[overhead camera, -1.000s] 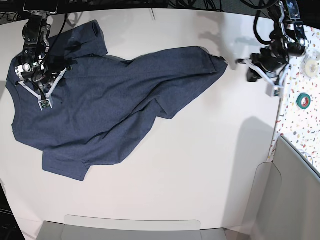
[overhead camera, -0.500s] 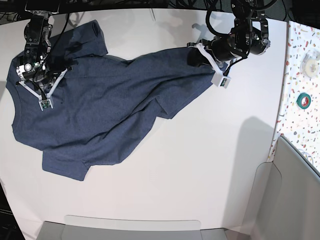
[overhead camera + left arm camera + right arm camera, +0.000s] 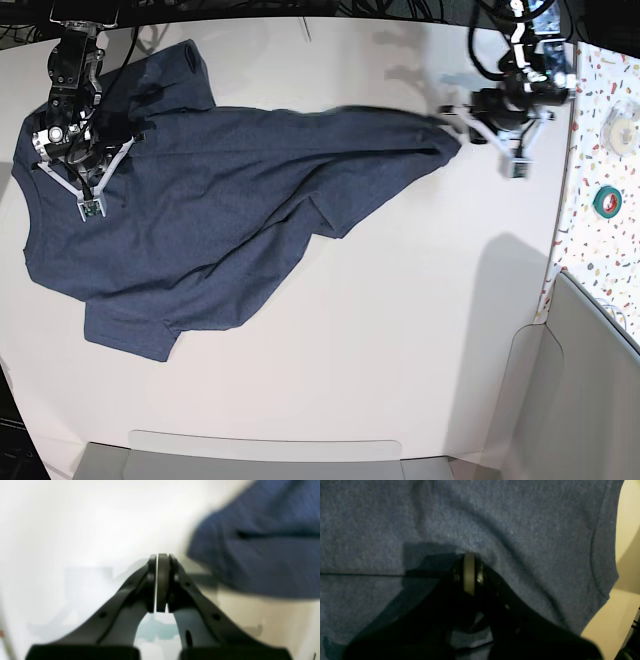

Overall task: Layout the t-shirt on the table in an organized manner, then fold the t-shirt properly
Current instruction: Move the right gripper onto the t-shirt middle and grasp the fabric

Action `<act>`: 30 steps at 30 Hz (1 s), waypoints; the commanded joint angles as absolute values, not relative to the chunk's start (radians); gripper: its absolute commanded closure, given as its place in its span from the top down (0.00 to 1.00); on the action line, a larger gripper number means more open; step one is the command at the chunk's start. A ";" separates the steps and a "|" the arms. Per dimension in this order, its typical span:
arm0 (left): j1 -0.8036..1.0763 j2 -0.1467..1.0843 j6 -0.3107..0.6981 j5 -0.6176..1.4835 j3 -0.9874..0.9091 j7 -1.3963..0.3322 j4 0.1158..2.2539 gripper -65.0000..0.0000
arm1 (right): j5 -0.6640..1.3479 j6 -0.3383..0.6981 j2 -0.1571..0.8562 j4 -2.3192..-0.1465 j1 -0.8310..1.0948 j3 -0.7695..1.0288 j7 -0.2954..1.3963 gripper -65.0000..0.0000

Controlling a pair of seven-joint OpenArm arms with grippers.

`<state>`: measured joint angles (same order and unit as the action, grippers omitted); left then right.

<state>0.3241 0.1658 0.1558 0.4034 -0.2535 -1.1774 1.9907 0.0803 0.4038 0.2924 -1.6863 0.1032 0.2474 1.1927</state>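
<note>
A: Any writing to read on the t-shirt [image 3: 210, 210]?

B: None shows; only plain navy heathered cloth faces up. It lies crumpled across the upper left of the table [image 3: 400, 340], one corner stretched toward the upper right.

A: Containers?

B: None that I can make out. On the speckled strip [image 3: 605, 150] at the right edge sit a green tape roll [image 3: 606, 201] and a pale roll [image 3: 620, 131].

A: And the jaws?

B: The left gripper [image 3: 480, 128], upper right, has its jaws together with nothing between them, just beside the shirt's stretched corner. The right gripper [image 3: 88, 195], upper left, sits over the cloth, jaws pressed together; whether cloth is pinched I cannot tell.
</note>
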 commanded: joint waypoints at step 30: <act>0.097 0.097 0.415 0.426 -0.320 -1.334 2.058 0.03 | 0.065 0.400 -0.071 -1.827 -0.223 0.249 1.244 0.13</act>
